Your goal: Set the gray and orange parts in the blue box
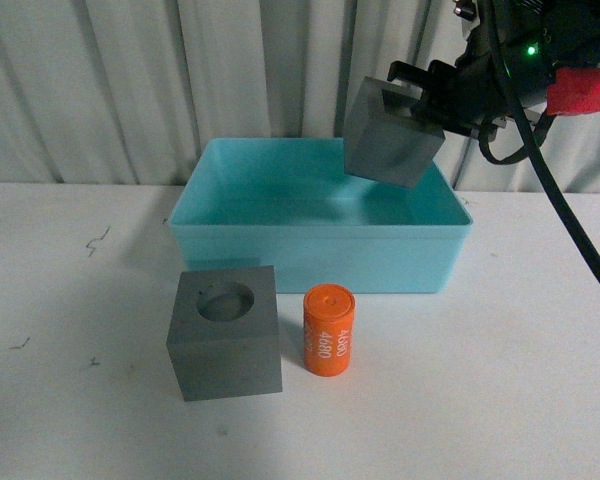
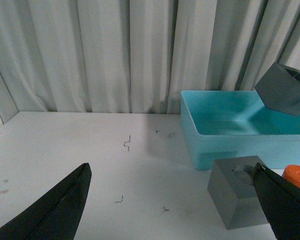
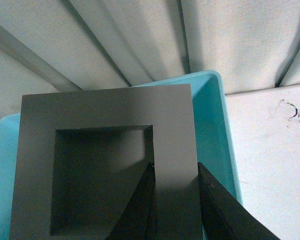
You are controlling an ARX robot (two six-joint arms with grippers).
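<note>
The round-recess gray cube (image 1: 225, 332) and orange cylinder (image 1: 328, 330) stand on the scuffed white table (image 1: 500, 380) before the blue box (image 1: 310, 255) (pale curtain (image 1: 130, 80) behind). The right gripper (image 1: 412, 98) clamps the square-recess cube (image 1: 390, 145) above it; the left gripper (image 2: 172, 170) gapes empty.

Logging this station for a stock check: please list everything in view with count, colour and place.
table: one, white.
curtain: one, pale gray, backdrop.
blue box: one, turquoise, on table.
round-recess cube: one, gray, on table before blue box.
orange cylinder: one, orange, upright, right of that cube.
rectangular-recess cube: one, gray, held above blue box's right part.
left pincer: one, black, open, above table.
right pincer: one, black, shut on rectangular-recess cube.
</note>
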